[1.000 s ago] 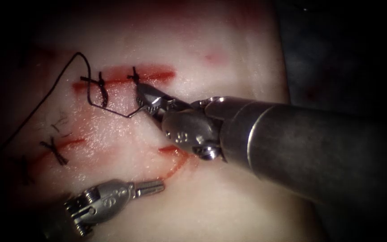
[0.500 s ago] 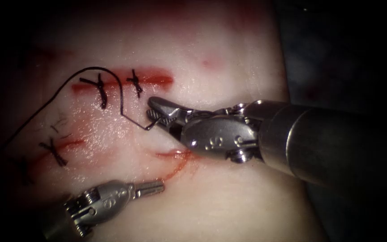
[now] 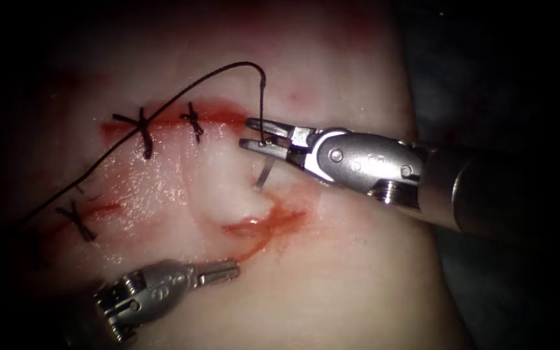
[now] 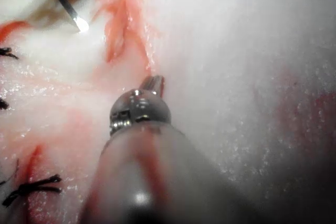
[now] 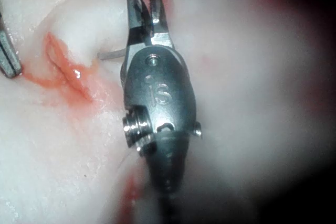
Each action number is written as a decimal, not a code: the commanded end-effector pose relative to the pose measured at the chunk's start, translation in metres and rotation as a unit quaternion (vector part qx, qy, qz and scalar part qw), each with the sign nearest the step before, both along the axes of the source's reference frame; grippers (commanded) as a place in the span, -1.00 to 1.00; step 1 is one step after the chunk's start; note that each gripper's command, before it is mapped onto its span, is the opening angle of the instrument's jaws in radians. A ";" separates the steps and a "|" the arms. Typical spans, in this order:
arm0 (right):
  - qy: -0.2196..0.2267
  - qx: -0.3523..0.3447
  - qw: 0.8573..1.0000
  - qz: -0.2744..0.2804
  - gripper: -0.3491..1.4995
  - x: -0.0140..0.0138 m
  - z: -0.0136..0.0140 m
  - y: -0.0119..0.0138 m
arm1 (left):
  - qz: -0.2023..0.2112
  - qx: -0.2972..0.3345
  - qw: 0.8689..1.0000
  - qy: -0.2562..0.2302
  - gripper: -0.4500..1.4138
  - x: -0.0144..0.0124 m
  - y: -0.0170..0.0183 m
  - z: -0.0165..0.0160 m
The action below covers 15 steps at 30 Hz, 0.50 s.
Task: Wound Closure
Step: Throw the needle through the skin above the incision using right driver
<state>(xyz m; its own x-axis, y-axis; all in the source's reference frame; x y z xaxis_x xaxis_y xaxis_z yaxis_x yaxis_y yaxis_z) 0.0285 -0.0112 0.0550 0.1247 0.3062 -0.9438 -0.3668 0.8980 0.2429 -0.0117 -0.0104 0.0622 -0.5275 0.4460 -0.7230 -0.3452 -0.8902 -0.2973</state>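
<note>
A dark cloth-like surface [image 3: 487, 71] lies beyond the right edge of the pale slab — mottled, dim, its detail too faint to tell.

One overhead endoscope, two close wrist cameras.
Each wrist view looks along its shaft; all share the tissue [image 3: 332, 259] around the lower cut [image 3: 264, 227].

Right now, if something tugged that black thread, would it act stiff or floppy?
Probably floppy: the thread arcs loosely over the tissue from the right pincer, whose jaws hold the needle. Likely light too, since its loop stands up unsupported. The left pincer holds nothing.
</note>
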 end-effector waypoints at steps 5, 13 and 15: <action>0.030 0.007 0.999 -0.014 -1.00 0.0012 0.0027 -0.0004 | 0.000 0.000 1.000 0.000 -0.86 -0.0005 0.0001 0.0006; 0.040 -0.006 0.999 0.010 -1.00 0.0032 0.0030 -0.0010 | -0.001 0.000 1.000 0.000 -0.86 -0.0006 0.0001 0.0007; 0.040 -0.006 0.999 0.016 -1.00 0.0038 0.0030 -0.0009 | -0.001 0.000 1.000 0.000 -0.86 -0.0006 0.0000 0.0007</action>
<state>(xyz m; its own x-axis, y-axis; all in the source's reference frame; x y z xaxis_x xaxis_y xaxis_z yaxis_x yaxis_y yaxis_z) 0.0315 -0.0121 0.0575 0.0390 0.3008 -0.9529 -0.3784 0.8871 0.2645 -0.0118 -0.0104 0.0622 -0.5276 0.4468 -0.7225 -0.3473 -0.8896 -0.2966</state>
